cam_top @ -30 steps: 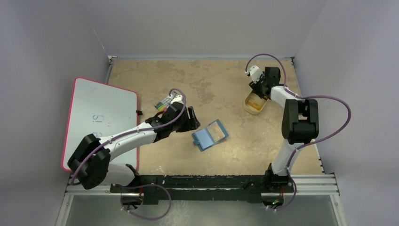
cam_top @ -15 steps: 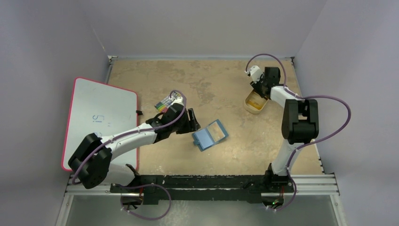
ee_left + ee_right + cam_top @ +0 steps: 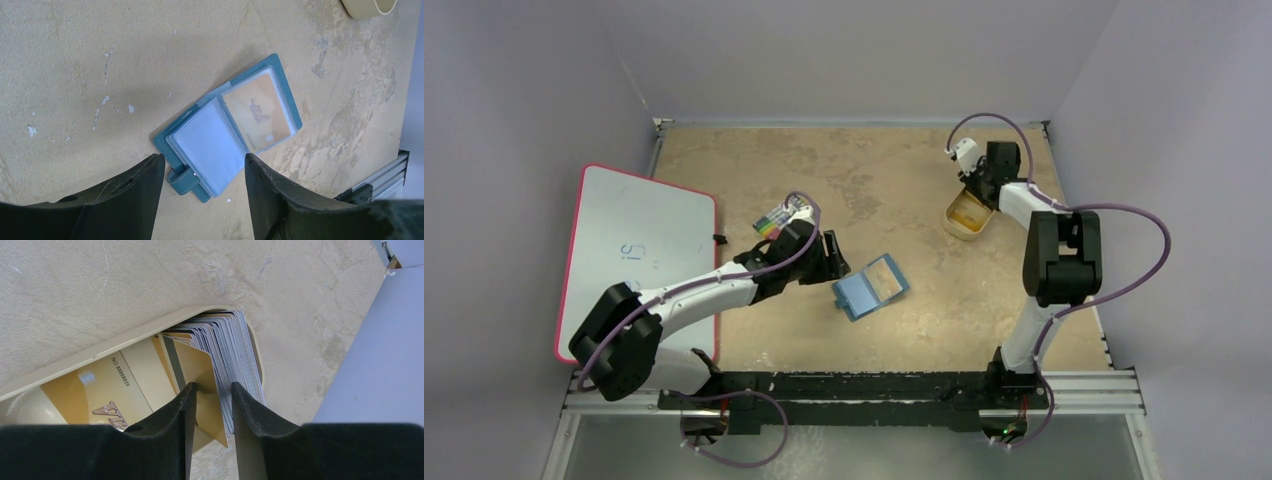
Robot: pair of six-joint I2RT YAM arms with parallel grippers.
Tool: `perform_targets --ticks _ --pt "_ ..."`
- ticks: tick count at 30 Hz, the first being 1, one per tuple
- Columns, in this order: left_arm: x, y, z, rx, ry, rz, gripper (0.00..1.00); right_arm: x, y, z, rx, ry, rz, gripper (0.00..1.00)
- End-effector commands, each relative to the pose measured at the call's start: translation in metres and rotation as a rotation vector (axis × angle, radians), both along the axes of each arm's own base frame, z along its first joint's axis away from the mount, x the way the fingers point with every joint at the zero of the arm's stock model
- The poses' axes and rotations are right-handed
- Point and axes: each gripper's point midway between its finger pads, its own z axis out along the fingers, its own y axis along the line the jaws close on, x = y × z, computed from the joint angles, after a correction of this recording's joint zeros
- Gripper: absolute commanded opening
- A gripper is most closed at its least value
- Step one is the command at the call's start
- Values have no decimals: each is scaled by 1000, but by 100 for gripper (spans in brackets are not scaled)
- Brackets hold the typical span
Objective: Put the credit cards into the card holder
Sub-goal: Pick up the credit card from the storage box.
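The teal card holder (image 3: 871, 287) lies open on the table, with an orange card (image 3: 257, 110) showing in its right pocket. My left gripper (image 3: 836, 255) is open and empty just left of it; in the left wrist view the holder (image 3: 200, 150) lies between and beyond the open jaws (image 3: 202, 162). My right gripper (image 3: 976, 183) reaches into the tan tray (image 3: 954, 228). In the right wrist view it (image 3: 212, 390) is closing around a gold card and several whitish credit cards (image 3: 225, 335) standing on edge. Another gold card (image 3: 100, 385) lies flat in the tray (image 3: 125, 342).
A white board with a red edge (image 3: 634, 250) lies at the left, partly off the table. A flat pack with multicoloured stripes (image 3: 772, 218) sits behind my left wrist. Grey walls enclose the table on three sides; the right wall is close to the tray.
The tray has hardly moved under my right gripper. The left arm and the card holder stay where they were.
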Motion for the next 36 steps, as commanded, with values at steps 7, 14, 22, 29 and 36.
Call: perform_targets --ticks 7,14,22,29,36 --pt "5 -6 12 -54 -27 4 59 13 -1 56 0 -120 -15 26" --pt "2 0 15 -39 -20 24 59 8 20 62 82 -71 28 5" --pt "-5 13 3 5 31 69 57 -10 61 93 284 10 72 0" --pt "-10 20 -18 34 71 91 55 -22 119 146 579 -43 21 0" --pt "-6 14 -18 12 62 83 53 -79 198 218 1009 -130 142 0"
